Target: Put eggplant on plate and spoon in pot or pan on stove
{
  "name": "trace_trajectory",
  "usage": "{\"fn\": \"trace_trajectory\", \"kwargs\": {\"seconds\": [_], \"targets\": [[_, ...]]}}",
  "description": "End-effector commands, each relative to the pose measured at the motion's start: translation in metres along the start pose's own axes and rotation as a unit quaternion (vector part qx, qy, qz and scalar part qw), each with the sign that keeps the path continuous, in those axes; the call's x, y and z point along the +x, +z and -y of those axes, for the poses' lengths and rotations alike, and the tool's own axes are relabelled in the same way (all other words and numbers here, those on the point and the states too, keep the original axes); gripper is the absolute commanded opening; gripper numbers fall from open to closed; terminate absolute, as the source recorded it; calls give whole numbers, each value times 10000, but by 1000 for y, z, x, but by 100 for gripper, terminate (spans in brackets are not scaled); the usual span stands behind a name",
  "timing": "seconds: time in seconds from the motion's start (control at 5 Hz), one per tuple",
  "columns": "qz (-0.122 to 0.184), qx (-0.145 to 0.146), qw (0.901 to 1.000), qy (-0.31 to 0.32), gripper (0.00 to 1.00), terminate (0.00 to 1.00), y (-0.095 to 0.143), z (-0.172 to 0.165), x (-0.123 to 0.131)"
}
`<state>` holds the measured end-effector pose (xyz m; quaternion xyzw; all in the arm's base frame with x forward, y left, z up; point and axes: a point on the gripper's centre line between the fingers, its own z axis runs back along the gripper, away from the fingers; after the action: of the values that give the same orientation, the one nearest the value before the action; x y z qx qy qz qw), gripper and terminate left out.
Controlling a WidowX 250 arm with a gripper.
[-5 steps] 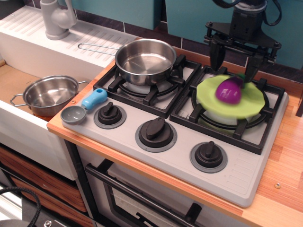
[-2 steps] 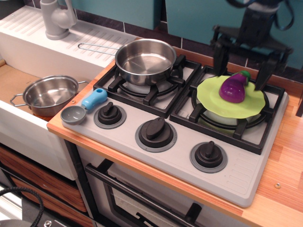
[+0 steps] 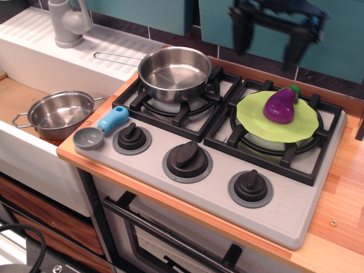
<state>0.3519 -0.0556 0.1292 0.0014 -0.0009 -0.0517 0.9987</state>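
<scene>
The purple eggplant (image 3: 279, 106) with its green cap lies on the lime-green plate (image 3: 267, 126), which rests on the right burner of the grey stove (image 3: 284, 205). The steel pan (image 3: 174, 73) with a long wire handle sits empty on the left burner. The spoon (image 3: 101, 128), with a light-blue handle and grey bowl, lies at the stove's front left corner. My gripper (image 3: 267, 40) is open and empty, blurred, raised high above the back right of the stove.
A smaller steel pot (image 3: 61, 114) with two loop handles sits in the sink area at left. A grey faucet (image 3: 67, 21) stands at the back left. Three black knobs (image 3: 187, 154) line the stove front. A wooden counter (image 3: 347, 187) runs along the right.
The eggplant dropped out of my gripper onto the plate and settled. My gripper has risen and moved left, away from the plate.
</scene>
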Motion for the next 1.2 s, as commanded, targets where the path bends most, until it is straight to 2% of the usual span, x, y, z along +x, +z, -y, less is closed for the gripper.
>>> {"fn": "trace_trajectory", "kwargs": {"seconds": [0.0, 0.4, 0.6, 0.8, 1.0], "targets": [[366, -18, 9993, 11, 100, 0, 26, -1, 3], [366, -18, 9993, 11, 100, 0, 26, -1, 3], [767, 560, 9955, -16, 100, 0, 44, -35, -26], [953, 913, 9912, -54, 100, 0, 59, -59, -41], [1052, 1227, 9867, -202, 100, 0, 60, -75, -49]]}}
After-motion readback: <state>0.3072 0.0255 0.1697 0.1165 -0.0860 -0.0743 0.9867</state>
